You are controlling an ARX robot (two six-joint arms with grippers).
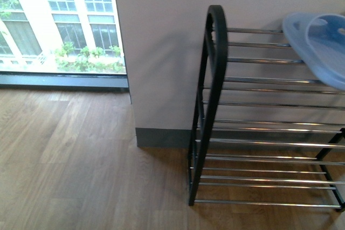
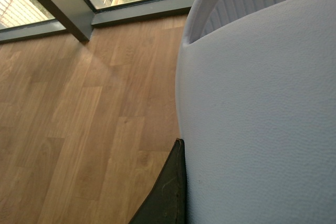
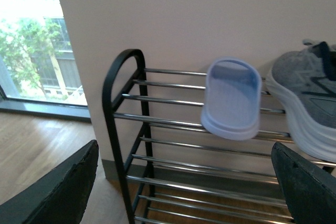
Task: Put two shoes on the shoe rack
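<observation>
Sneaker [image 3: 307, 103] on rack [image 3: 157, 124] in right wrist view only, right tool [image 3: 184, 187] open, left unclear.

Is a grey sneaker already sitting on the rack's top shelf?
Yes, the right wrist view shows a grey sneaker resting on the top rods of the shoe rack, beside a blue slipper.

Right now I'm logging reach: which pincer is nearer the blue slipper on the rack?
Probably right. The right pincer faces the blue slipper on the rack, open. The left wrist view shows floor and a white surface.
</observation>
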